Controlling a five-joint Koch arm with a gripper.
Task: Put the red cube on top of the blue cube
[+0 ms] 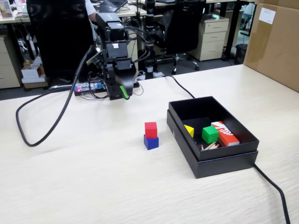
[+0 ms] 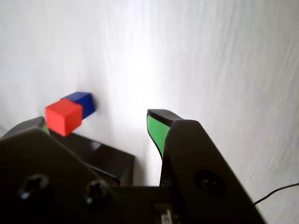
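Red cube, fixed view: red cube (image 1: pixel 151 129) sits on top of the blue cube (image 1: pixel 151 142), the pair on the pale wooden bench (image 1: pixel 93 177), just left of the black box (image 1: pixel 212 156)
Box contents, fixed view: a green cube (image 1: pixel 210 134), a yellow piece (image 1: pixel 189 130) and a red-orange and white box (image 1: pixel 225 133) lie inside
Claw, fixed view: claw (image 1: pixel 122 93) hangs at the back of the bench, well apart from the cubes, holding nothing
Stack, wrist view: red cube (image 2: pixel 64 116) in front of and over the blue cube (image 2: pixel 83 102), near the box corner (image 2: pixel 100 158)
Claw, wrist view: claw (image 2: pixel 100 126) spread wide, green pad (image 2: pixel 157 130) showing, nothing between the jaws
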